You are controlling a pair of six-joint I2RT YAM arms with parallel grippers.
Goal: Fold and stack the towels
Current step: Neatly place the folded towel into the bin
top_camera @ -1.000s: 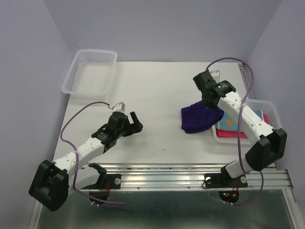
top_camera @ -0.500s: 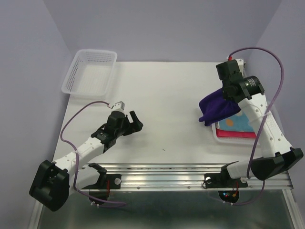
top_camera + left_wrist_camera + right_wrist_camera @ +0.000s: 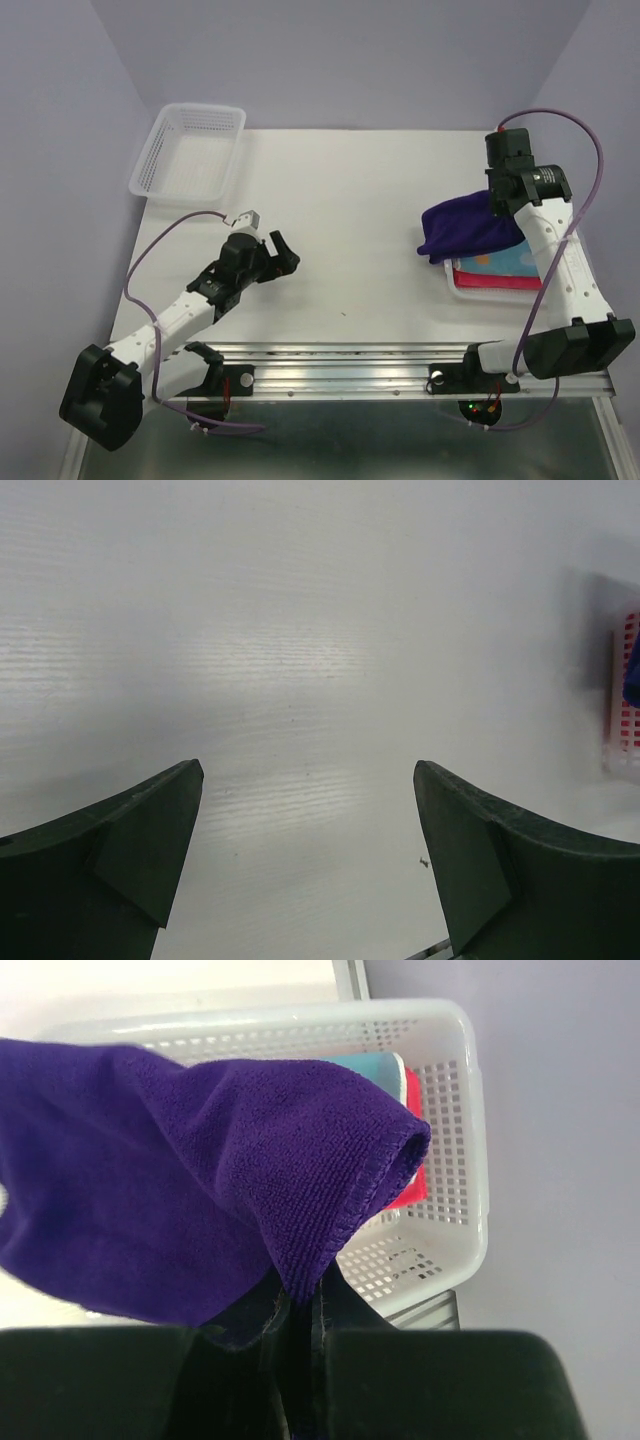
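Overhead view of the white desk [image 3: 350, 200] with both arms mounted at its 6 o'clock edge. The left fingers [image 3: 287, 260] stand spread to their full width, holding nothing, low over bare desk toward 8 o'clock; the left wrist view shows the two dark tips well apart with only desk surface between them. The right fingers [image 3: 300, 1360] are pressed together on a fold of the dark purple towel [image 3: 465, 228], which they pinch by its hemmed edge. From this grip, at about 3 o'clock on the desk, the cloth hangs in a loose bunch and spreads toward 9 o'clock. It lies over the far-left part of a white mesh basket [image 3: 450, 1110] that sits at the desk's 3 o'clock edge; whether the towel's lower side touches the basket or the desk cannot be told. Inside that basket lie a light blue towel [image 3: 365, 1063] with orange dots and, beneath it, a pink-red towel [image 3: 412, 1175], both flat and partly covered by the purple cloth. A second white mesh basket [image 3: 190, 150] stands at the 10 o'clock corner, well apart from the right arm only
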